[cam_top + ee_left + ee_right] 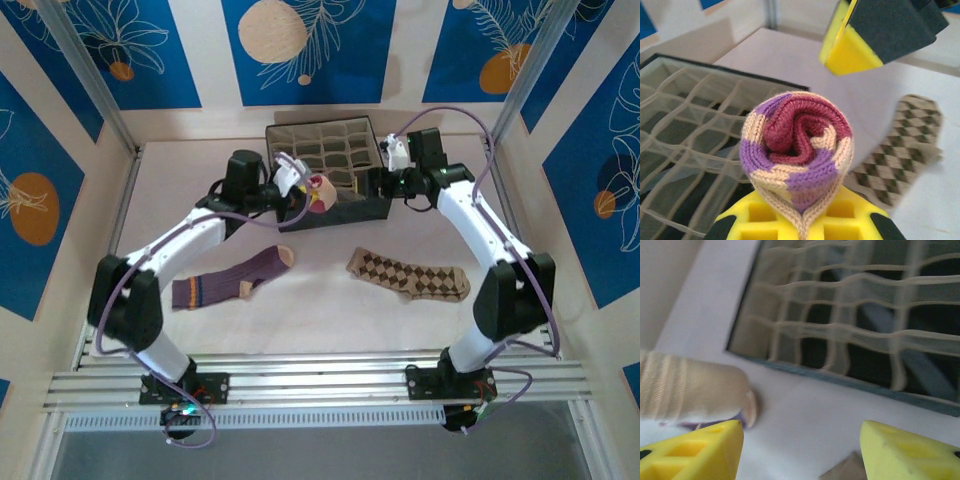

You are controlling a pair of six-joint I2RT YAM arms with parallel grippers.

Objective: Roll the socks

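Sock roll [797, 150] is clamped by the left gripper [800, 222]; the right gripper [800, 450] is parted. Unrolling may be caused by snagging.

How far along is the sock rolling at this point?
Done: one striped sock is rolled into a tight spiral. In hand: the left gripper is shut on that roll's loose end, holding it up by the compartment box, while the right gripper stands open close by. Left: the purple sock and the diamond-patterned sock lie flat and unrolled on the table, so two of three remain.
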